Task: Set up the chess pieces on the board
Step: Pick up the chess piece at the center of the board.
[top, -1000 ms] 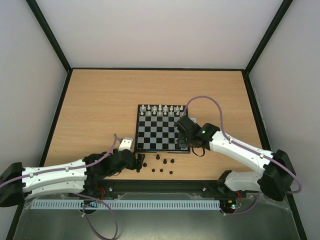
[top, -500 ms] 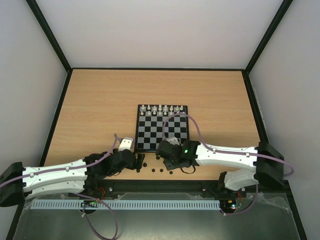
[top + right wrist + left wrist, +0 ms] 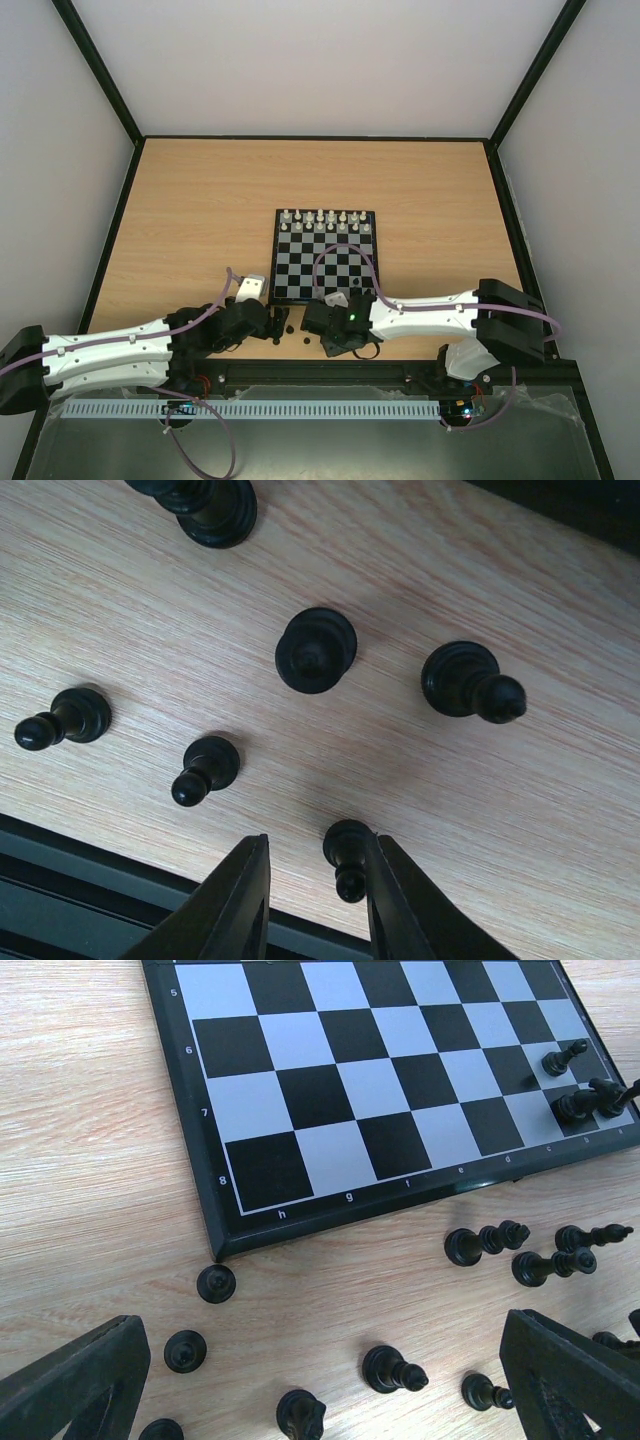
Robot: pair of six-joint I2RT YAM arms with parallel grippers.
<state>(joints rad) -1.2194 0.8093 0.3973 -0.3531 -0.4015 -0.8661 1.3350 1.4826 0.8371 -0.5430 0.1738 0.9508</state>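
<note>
Right end effector (image 3: 316, 852) around black pawn (image 3: 346, 848)

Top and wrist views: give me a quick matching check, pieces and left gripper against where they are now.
1 white pieces
2 placed black pieces
3 black pawn
4 left gripper

A between the jaws of the right gripper
B far rows of the board
C board's near right corner
D open, near loose black pieces

Pairs: 1-B, 2-C, 3-A, 4-D

left hand (image 3: 325, 1325) wide open, low; right hand (image 3: 315, 845) narrowly open, pointing down
</note>
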